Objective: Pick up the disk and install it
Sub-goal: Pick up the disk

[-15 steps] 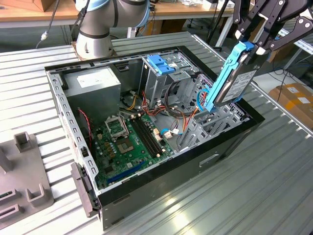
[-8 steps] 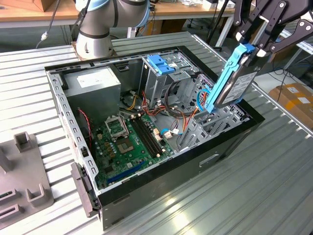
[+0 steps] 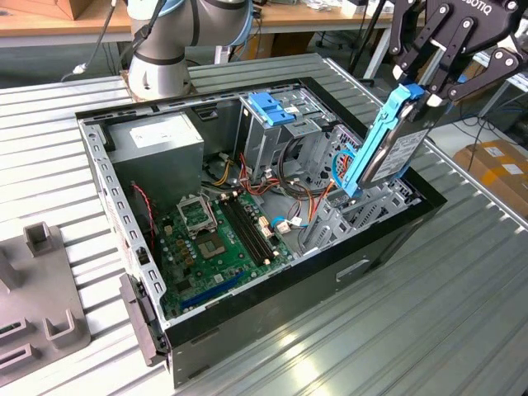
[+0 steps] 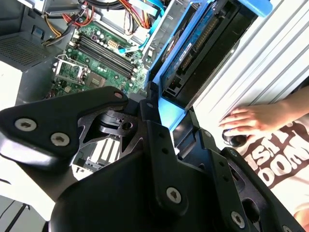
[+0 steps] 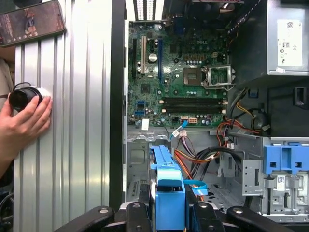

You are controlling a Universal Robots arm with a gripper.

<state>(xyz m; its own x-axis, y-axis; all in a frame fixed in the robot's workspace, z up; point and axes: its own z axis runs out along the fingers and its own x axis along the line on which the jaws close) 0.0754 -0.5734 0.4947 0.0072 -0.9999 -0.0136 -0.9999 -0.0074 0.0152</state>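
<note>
1. While the arm (image 3: 161,62) stands behind the open computer case (image 3: 272,313), its black fingers (image 3: 412,66) hang above the case's corner at the exterior view's right, angled steeply downward.
2. Fingers are closed narrow on the blue end tab of the disk (image 3: 386,153), pinching it from both sides in the first wrist view (image 5: 169,188).
3. Disk is in the air, tilted, tab end up. Its other end is low at the case's metal drive bay (image 3: 375,206); can't tell if they touch.
4. Disk look: flat grey body with a label and bright blue side rails. The second wrist view shows its dark connector end (image 4: 193,43).
5. Inside the case: green motherboard (image 3: 219,235), grey power supply (image 3: 157,140), and a blue bracket (image 3: 271,107) on a silver cage.
6. Beside the case, on the ribbed metal surface (image 5: 72,145), a person's hand (image 5: 21,125) rests on a round black object (image 5: 23,96).
</note>
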